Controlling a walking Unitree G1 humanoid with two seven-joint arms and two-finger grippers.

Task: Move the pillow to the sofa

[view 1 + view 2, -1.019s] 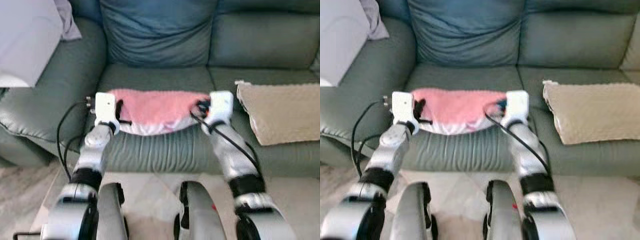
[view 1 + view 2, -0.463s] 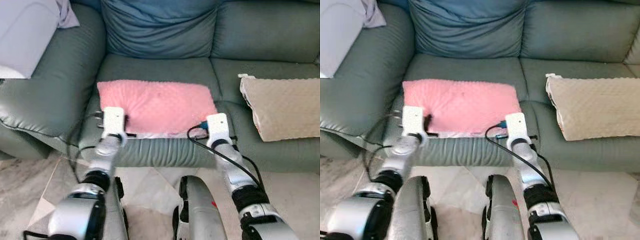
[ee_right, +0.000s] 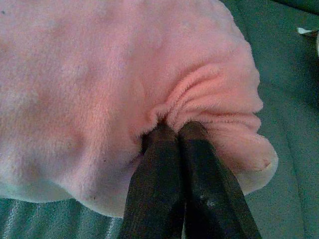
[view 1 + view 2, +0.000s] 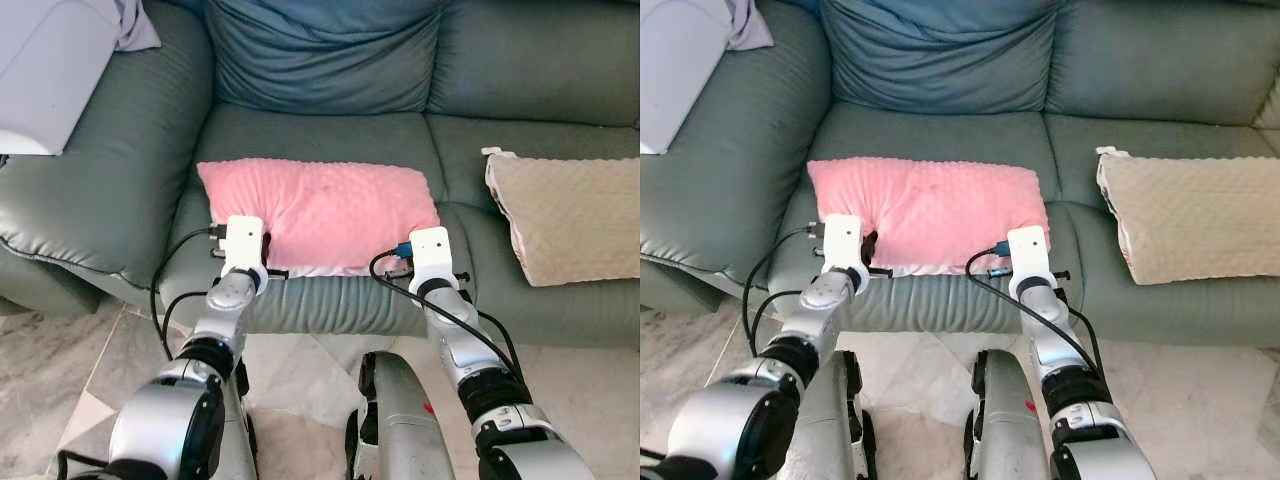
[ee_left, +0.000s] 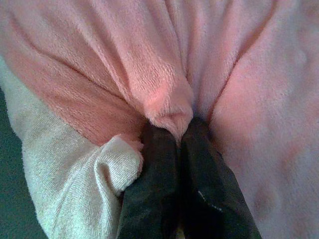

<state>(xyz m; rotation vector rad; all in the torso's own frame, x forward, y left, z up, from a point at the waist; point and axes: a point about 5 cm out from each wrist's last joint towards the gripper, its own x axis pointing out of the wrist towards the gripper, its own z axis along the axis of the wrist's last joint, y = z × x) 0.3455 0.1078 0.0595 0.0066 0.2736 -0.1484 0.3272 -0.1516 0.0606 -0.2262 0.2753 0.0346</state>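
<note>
We have the pink pillow point(image 4: 318, 212) lying flat on the sofa point(image 4: 300, 135) seat. Our left gripper point(image 5: 172, 142) and right gripper point(image 3: 172, 132) are each pinched closed on a fold at its front corners. To finish well, we should open both sets of fingers before drawing back, so the fabric does not drag off the edge.

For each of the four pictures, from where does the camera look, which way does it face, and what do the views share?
Left eye view: on the head, facing down at the sofa; both silver arms show.
Right eye view: same scene from beside it.
Left wrist view: along the left tool, pinching the pink pillow.
Right wrist view: along the right tool, pinching the pillow's other end.
Shared: all four see the pink pillow, lying on the seat.
</note>
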